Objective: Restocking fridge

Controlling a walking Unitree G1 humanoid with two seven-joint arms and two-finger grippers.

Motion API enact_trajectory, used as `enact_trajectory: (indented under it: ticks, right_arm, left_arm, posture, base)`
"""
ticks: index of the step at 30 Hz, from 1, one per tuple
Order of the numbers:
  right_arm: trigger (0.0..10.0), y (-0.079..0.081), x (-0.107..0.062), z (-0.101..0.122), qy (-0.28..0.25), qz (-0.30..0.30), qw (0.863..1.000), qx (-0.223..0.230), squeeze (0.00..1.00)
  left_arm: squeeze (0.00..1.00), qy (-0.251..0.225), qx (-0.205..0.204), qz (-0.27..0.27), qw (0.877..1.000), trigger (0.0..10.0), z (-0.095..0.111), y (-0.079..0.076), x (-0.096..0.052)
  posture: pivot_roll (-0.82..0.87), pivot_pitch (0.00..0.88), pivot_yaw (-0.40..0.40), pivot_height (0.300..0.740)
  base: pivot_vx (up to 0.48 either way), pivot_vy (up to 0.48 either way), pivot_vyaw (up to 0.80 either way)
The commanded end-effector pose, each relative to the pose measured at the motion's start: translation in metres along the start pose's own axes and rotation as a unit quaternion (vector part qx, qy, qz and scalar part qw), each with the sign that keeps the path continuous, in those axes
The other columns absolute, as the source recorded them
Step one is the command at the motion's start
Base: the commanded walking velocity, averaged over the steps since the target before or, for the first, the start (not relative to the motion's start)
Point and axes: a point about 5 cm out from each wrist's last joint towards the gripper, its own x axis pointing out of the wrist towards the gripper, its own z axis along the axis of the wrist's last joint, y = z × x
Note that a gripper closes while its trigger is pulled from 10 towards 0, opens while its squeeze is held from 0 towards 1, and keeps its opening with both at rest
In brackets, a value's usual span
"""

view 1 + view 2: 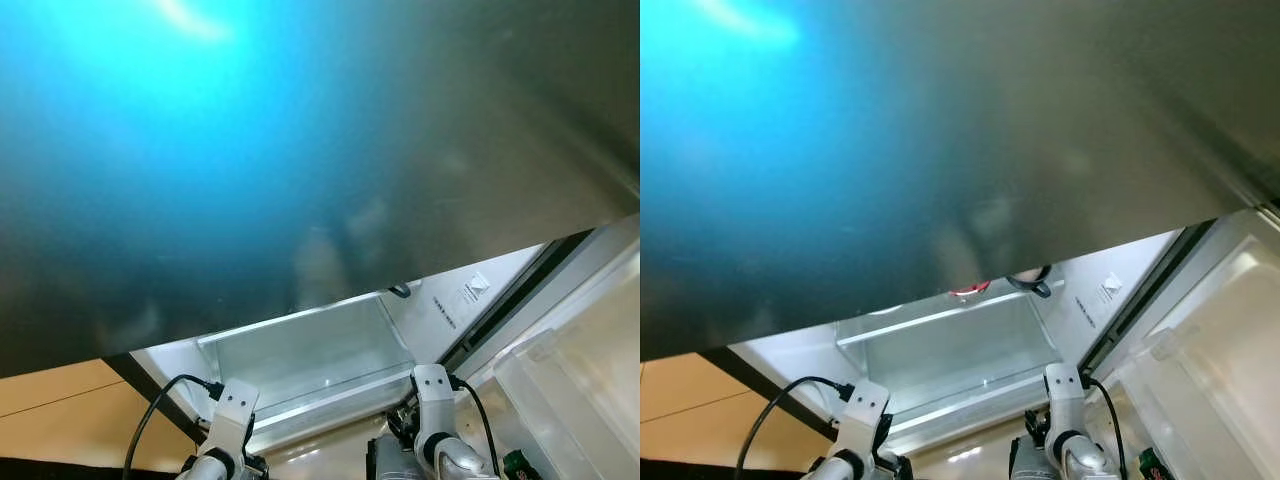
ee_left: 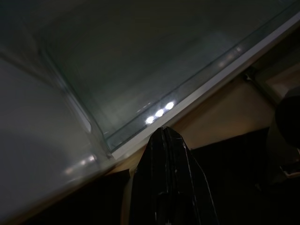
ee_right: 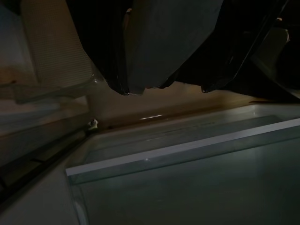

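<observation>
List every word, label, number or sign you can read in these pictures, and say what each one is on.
No text can be read.
White sticker on the inner side wall of the fridge: a small diamond sign and lines of print, too small to read.
Dark print strip beside it on the same wall: too small and blurred to read.
Small dark green thing at the lower edge, with red and white marks: blurred, unreadable.
</observation>
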Motion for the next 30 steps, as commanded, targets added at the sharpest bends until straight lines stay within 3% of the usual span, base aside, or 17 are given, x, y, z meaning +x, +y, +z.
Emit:
enact_trajectory:
  ticks: [1, 30]
  right_arm:
    - [10.0, -0.0002, -0.0025, -0.0086, 0.01, -0.002, 1.0, 0.001, 0.0]
    - [10.0, -0.0006, -0.0024, -0.0063, -0.007, -0.004, 1.0, 0.004, 0.0]
  left_arm:
    - [0.0, 0.009, -0.018, 0.011, 1.0, 10.0, -0.0082, 0.0009, -0.0037]
    - [0.0, 0.003, -0.015, 0.008, 1.0, 10.0, -0.0065, -0.0001, -0.0008]
  posture:
    - [-0.13, 0.115, -0.018, 0.655]
    - [-0.13, 0.093, -0.015, 0.67]
  base:
    - [0.0, 0.0, 0.0]
    - [0.0, 0.0, 0.0]
